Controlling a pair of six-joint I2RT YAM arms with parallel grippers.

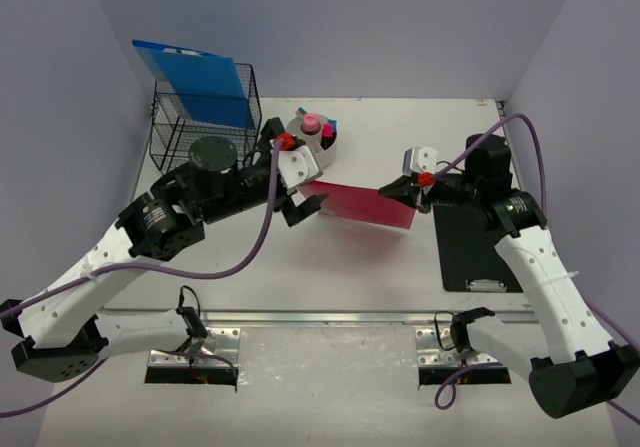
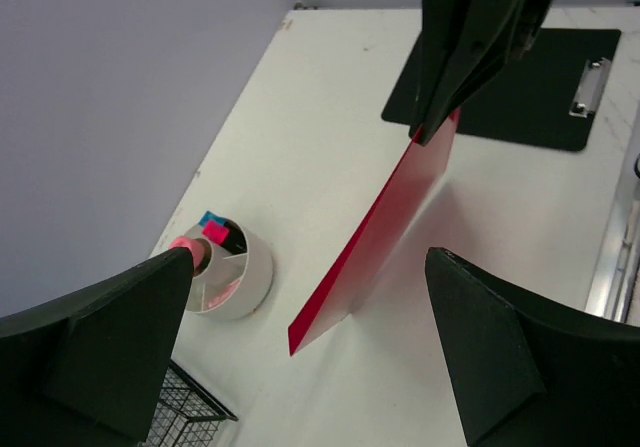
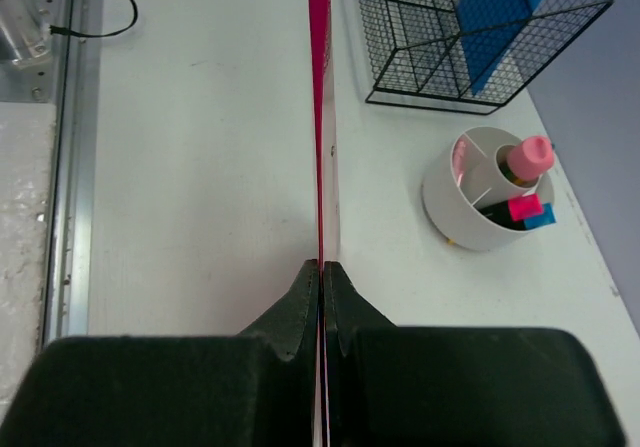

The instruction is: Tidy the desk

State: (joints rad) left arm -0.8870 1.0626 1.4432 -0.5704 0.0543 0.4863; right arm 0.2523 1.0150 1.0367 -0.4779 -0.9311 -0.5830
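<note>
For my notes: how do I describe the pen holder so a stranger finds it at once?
Start at the black wire basket in the far left corner of the desk. Just right of it stands the pen holder: a short round white tub, split into compartments, holding pink and blue markers. It is the only round container there.

Enclosure closed on three sides: back wall (image 1: 350, 27), left wall (image 1: 50, 117), right wall (image 1: 600, 57), all plain pale lavender, rising straight from the bench (image 1: 340, 267) edges. Bench off-white, flat, matte. Silver metal rail (image 1: 330, 317), drilled with small holes, along its near edge. Lighting even, diffuse; shadows soft
</note>
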